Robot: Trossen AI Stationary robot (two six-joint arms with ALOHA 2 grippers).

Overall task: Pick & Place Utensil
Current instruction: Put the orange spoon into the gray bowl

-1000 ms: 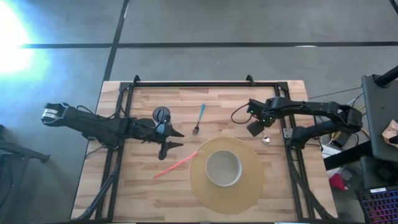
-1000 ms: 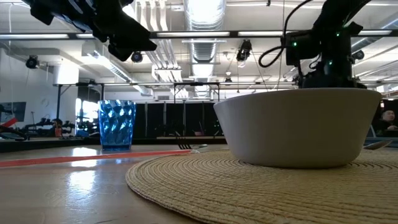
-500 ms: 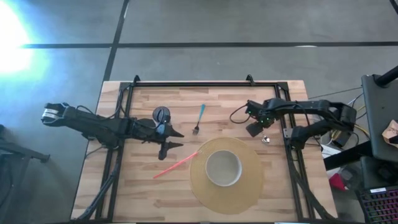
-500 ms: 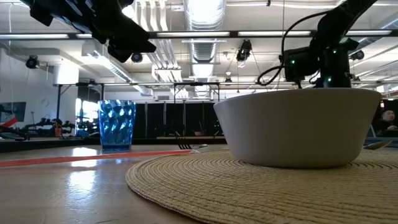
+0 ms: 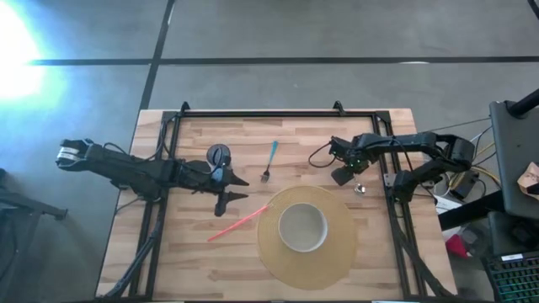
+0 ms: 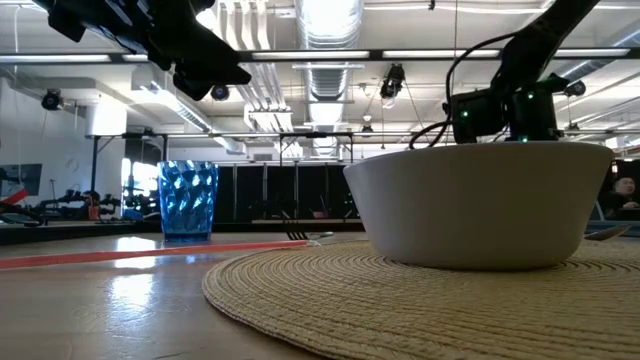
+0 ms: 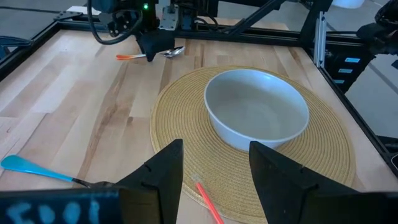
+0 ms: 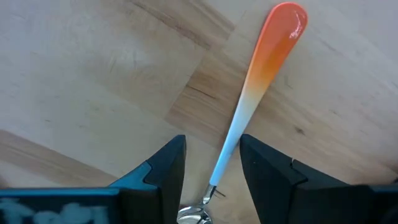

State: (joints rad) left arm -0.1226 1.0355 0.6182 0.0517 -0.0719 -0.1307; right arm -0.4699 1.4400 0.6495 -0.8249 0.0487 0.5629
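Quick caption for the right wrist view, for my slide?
Right gripper open, fingers either side of the orange-handled spoon lying on the wooden table.

From my seat I see a pale wooden tabletop [image 5: 194, 252] edged by a black frame [image 5: 278, 113], standing on a grey floor [image 5: 278, 34] crossed by dark seams. A bright glare [image 5: 13, 50] washes the floor's upper left corner. At table height, the room behind shows strip lights [image 6: 330, 15], silver ducting [image 6: 335, 75] and dark glazed partitions [image 6: 290, 195].
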